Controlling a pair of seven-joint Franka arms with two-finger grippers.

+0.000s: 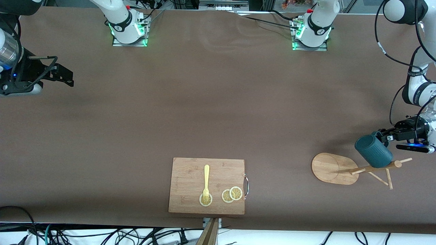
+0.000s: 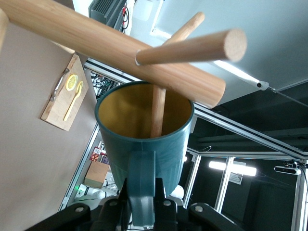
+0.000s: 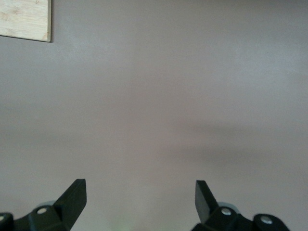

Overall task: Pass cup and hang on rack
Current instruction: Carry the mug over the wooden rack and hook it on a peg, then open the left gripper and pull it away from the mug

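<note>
The left gripper point(image 1: 384, 136) is gripping the cup point(image 1: 373, 151) tightly by its loop handle, holding it in the air against the top of the rack point(image 1: 361, 168). One thin peg point(image 2: 158, 108) is reaching inside the cup's yellow mouth, not through the handle. The rack itself is standing on the table near the left arm's end, well apart from the cutting board point(image 1: 190, 170).

The right gripper point(image 3: 139, 199) is waiting with fingers spread wide and empty, over bare table, well apart from the rack.

I think the risk is here: if the fingers release now, the cup may slide off the peg, or its weight may tip the light rack.
</note>
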